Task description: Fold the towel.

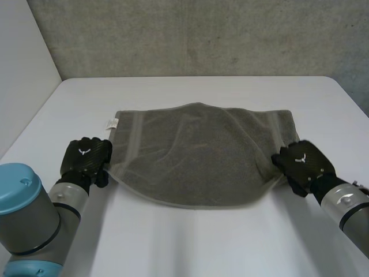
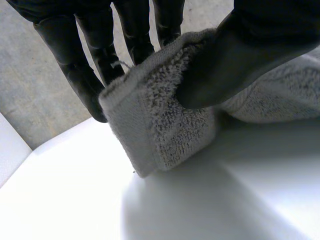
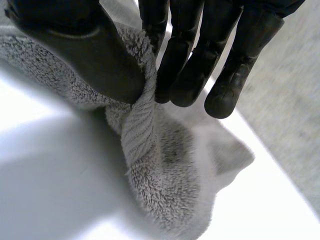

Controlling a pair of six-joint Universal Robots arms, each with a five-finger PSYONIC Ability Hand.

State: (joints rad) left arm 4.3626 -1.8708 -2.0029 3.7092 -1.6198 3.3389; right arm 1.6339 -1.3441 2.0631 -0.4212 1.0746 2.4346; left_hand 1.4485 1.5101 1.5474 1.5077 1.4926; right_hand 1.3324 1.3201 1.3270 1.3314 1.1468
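The grey towel (image 1: 202,153) lies spread mid-frame on the white table (image 1: 202,242). At lower left the left hand (image 1: 86,157) holds its near corner pinched against the thumb. At right the right hand (image 1: 302,163) pinches the other. The first fold seems just starting: next, both corners should rise together and travel evenly to the far edge.

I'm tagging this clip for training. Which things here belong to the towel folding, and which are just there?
In the job: towel; left hand, pinching its near-left corner; right hand, pinching its near-right corner.
Just there: white table; grey wall.
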